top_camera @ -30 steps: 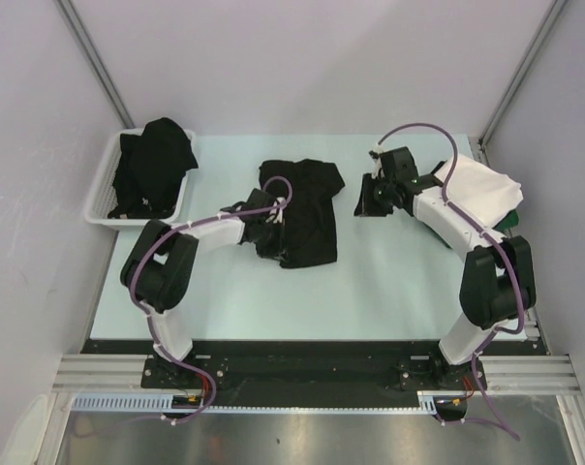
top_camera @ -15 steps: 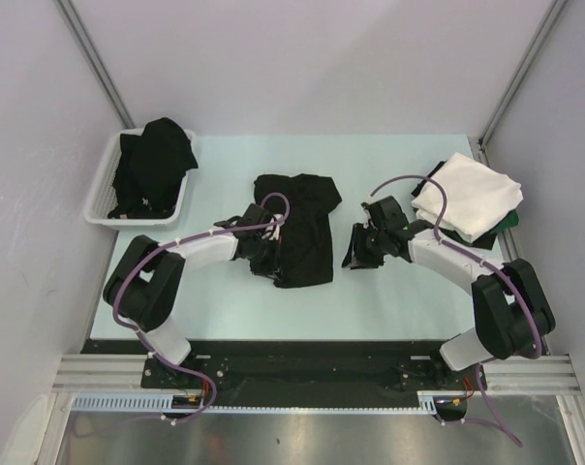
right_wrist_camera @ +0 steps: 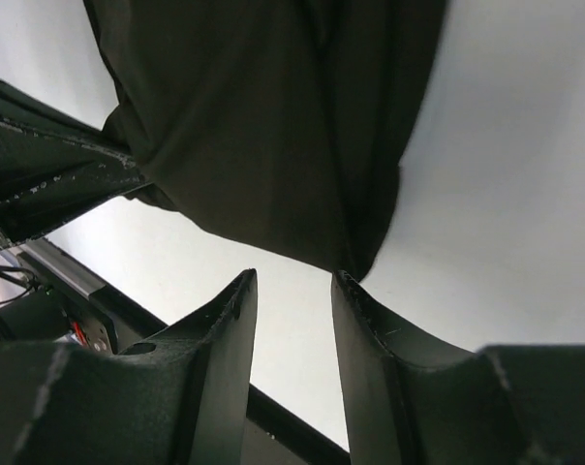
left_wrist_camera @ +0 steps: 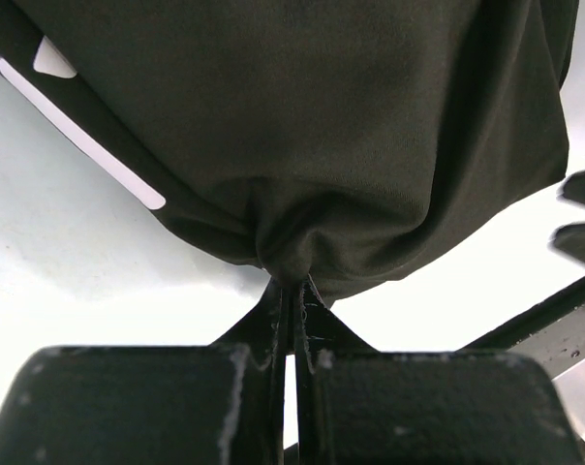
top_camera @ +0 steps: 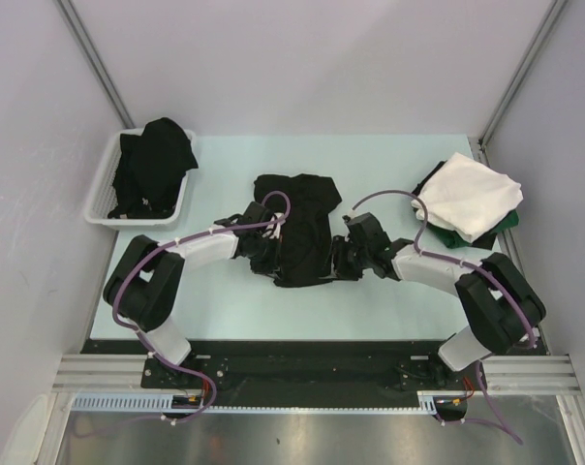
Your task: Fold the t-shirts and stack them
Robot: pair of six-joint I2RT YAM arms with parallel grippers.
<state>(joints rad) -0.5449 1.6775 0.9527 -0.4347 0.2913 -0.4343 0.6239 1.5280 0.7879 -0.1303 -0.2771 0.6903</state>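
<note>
A black t-shirt (top_camera: 300, 221) with white lettering lies crumpled mid-table. My left gripper (top_camera: 263, 254) is shut on its near left hem; in the left wrist view the bunched cloth (left_wrist_camera: 302, 174) is pinched at the fingertips (left_wrist_camera: 294, 286). My right gripper (top_camera: 337, 258) is open at the shirt's near right edge; in the right wrist view the hem (right_wrist_camera: 273, 145) hangs just above the spread fingers (right_wrist_camera: 225, 329), not held. A folded white t-shirt (top_camera: 472, 194) lies on a dark green one (top_camera: 508, 222) at the right. More black shirts (top_camera: 155, 165) fill the basket.
The white slotted basket (top_camera: 103, 184) stands at the back left of the pale green table (top_camera: 234, 300). Grey walls close in on both sides and behind. The black rail of the arm bases runs along the near edge.
My right arm has swung from the back right, near the white stack, down and left to the black shirt's near right edge. My left gripper pulled the shirt slightly nearer and now holds still.
</note>
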